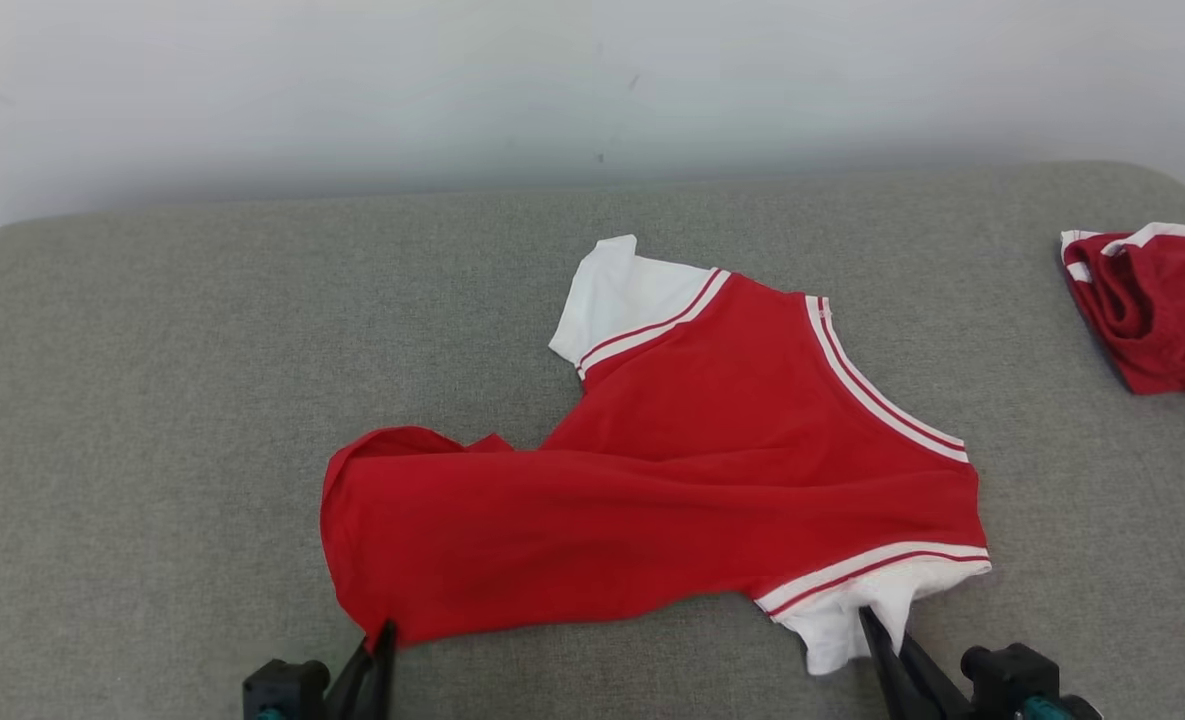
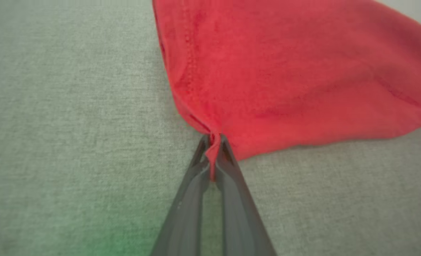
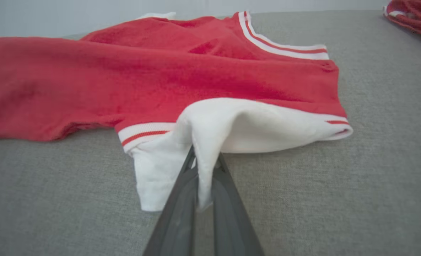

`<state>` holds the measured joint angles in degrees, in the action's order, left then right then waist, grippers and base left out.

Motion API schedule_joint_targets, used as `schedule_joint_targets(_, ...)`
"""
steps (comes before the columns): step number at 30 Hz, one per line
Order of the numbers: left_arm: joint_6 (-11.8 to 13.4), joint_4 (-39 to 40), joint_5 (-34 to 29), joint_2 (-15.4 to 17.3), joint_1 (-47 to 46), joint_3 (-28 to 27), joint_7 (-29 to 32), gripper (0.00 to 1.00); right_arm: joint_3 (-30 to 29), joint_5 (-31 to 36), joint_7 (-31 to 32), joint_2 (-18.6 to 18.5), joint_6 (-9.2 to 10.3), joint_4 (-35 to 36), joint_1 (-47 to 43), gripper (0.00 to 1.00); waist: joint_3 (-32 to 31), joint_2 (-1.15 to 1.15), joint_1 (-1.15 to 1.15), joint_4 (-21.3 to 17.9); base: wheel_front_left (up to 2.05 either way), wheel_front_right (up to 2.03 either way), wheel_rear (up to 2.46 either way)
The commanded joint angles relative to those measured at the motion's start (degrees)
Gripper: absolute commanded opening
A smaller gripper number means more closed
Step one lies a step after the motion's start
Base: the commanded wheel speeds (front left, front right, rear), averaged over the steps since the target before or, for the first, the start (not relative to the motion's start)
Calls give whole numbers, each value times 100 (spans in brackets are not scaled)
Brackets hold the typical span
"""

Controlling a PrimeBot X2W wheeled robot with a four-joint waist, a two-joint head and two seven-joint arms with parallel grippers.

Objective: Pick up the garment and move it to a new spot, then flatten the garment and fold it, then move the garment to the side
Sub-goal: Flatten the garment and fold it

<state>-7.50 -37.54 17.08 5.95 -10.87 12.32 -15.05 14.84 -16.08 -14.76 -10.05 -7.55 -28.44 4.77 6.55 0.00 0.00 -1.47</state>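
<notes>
Lying on the grey counter (image 1: 152, 400) straight ahead of both end effectors: the red garment (image 1: 712, 440), white-sleeved and stripe-trimmed, reaching from their fingertips away toward the far edge. Rumpled across the middle, with one long fold from the left side to the right. Near red hem corner drawn to a point at the tips of the left end effector (image 1: 384, 632). Near white sleeve (image 1: 852, 610) drawn the same way to the tips of the right end effector (image 1: 870, 622). Other sleeve (image 1: 622, 290) farther out, well apart from both.

Seen from the left wrist: left end effector (image 2: 214, 142) closed tight, dark fingers (image 2: 231, 185) pressed together on a thin pinch of red hem. Garment (image 2: 285, 71) fanning out above and to the right of the tips (stitched hem line plain along its left edge). Bare counter (image 2: 71, 124) to their left.

Seen from the right wrist: right end effector (image 3: 205, 158) likewise closed, gripping a fold of the white sleeve (image 3: 238, 124) between its fingers (image 3: 231, 213), with a loose end of cloth hanging down between them. Sleeve raised into a small tent just above the tips. Red body of the garment (image 3: 196, 71) stretched beyond and off to the left.

Farther out, well to the right of the right end effector: a second garment (image 1: 1162, 310), red and white too, bunched near the counter's edge and clear of the first. Beyond the counter, a pale wall (image 1: 452, 90).
</notes>
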Motion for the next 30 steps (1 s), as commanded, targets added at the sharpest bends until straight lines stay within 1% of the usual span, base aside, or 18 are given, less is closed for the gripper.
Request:
schedule_joint_targets(1, 5, 191, 91, 29, 67, -47, -17, 0, -75, -56, -41, -8, 16, 157, 38, 0, -41, 0, 0, -18, 0, 0, 0)
schedule_joint_targets(5, 6, 826, 237, 101, 241, -193, -17, 0, -367, -121, -44, -42, 16, 886, -125, 0, -83, 0, 0, -30, 0, 0, 0)
schedule_joint_targets(9, 6, 1488, 346, 222, 194, -204, -17, 0, -578, -311, -46, -86, 16, 1592, -137, 0, -93, 0, 0, -45, 0, 0, 0)
schedule_joint_targets(11, 6, 1737, 407, 309, 53, -174, -17, 0, -572, -413, -47, -151, 16, 1823, -51, 0, -88, 0, 0, -59, 0, 0, 0)
schedule_joint_targets(12, 6, 1737, 407, 309, 53, -174, -17, 0, -572, -413, -47, -151, 16, 1823, -51, 0, -88, 0, 0, -59, 0, 0, 0)
schedule_joint_targets(15, 6, 1954, 616, 419, -324, -27, -17, 0, -525, -702, -31, -255, 16, 2043, 246, 0, 1, 0, 0, -86, 0, 0, 0)
schedule_joint_targets(18, 6, 2014, 780, 638, -1009, 257, 99, 0, -438, -960, 141, -435, 16, 2128, 793, 0, 196, 0, 0, -118, 0, 0, 0)
schedule_joint_targets(21, 6, 2071, 1105, 784, -1921, 505, 492, 0, -408, -1284, 415, -553, 16, 2067, 1559, 0, 554, 0, 0, -160, 0, 0, 0)
schedule_joint_targets(24, 8, 2032, 1516, 959, -3043, 542, 900, 0, -444, -1631, 702, -621, 16, 1917, 2558, 0, 1050, 0, 0, -197, 0, 0, 0)
schedule_joint_targets(26, 8, 1901, 1746, 1012, -3847, 551, 1188, 0, -550, -1917, 903, -639, 16, 1710, 3311, 0, 1400, 0, 0, -208, 0, 0, 0)
schedule_joint_targets(29, 8, 1669, 1907, 1124, -5093, 550, 1597, 0, -702, -2179, 1223, -694, 16, 1353, 4517, 0, 1936, 0, 0, -224, 0, 0, 0)
schedule_joint_targets(30, 8, 1560, 1957, 1115, -5477, 534, 1641, 0, -712, -2220, 1301, -704, 16, 1227, 4910, 0, 2074, 0, 0, -217, 0, 0, 0)
